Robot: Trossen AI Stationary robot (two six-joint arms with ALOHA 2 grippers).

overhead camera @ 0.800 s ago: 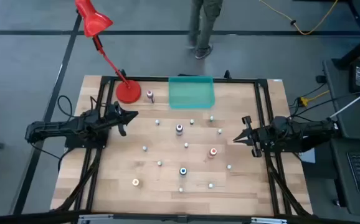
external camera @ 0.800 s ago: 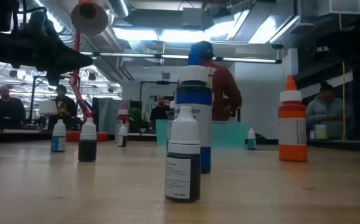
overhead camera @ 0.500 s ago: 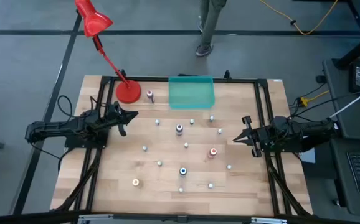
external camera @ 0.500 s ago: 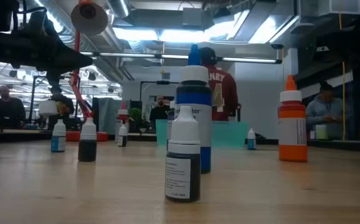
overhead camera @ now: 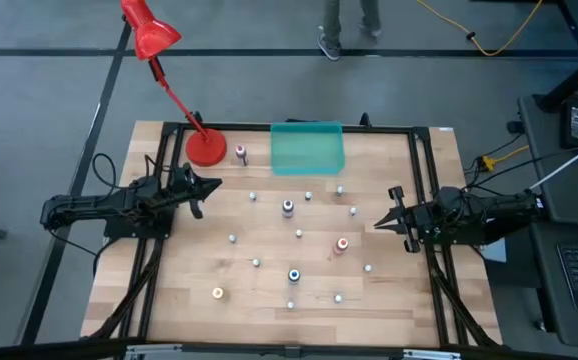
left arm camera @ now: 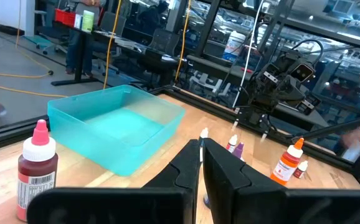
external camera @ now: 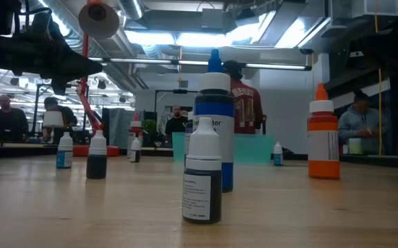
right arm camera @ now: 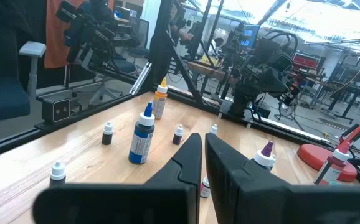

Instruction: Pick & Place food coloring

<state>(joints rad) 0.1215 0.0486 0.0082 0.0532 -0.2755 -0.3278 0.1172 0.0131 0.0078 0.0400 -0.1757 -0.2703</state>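
The food coloring bottles stand upright and scattered on the wooden table. In the high view the taller ones are pink [overhead camera: 240,153], purple [overhead camera: 288,207], red-orange [overhead camera: 342,243], blue [overhead camera: 294,274] and yellow [overhead camera: 217,293]. Several tiny whitish ones stand between them, such as one at mid-table [overhead camera: 299,233]. My left gripper [overhead camera: 216,185] hovers shut near the table's left side, beside the lamp base. My right gripper [overhead camera: 376,225] hovers shut at the right side, just right of the red-orange bottle. In the low view a small dark bottle [external camera: 202,172] stands in front of the blue bottle [external camera: 214,131].
A translucent teal tray [overhead camera: 307,147] sits at the far edge's middle, with the red desk lamp's base [overhead camera: 206,148] to its left. A black frame [overhead camera: 419,180] borders the table. People stand in the room beyond, and one person's feet [overhead camera: 331,42] show past the far edge.
Neither arm nor any bottle has moved. The person beyond the far edge has walked on toward the right and away from the table.
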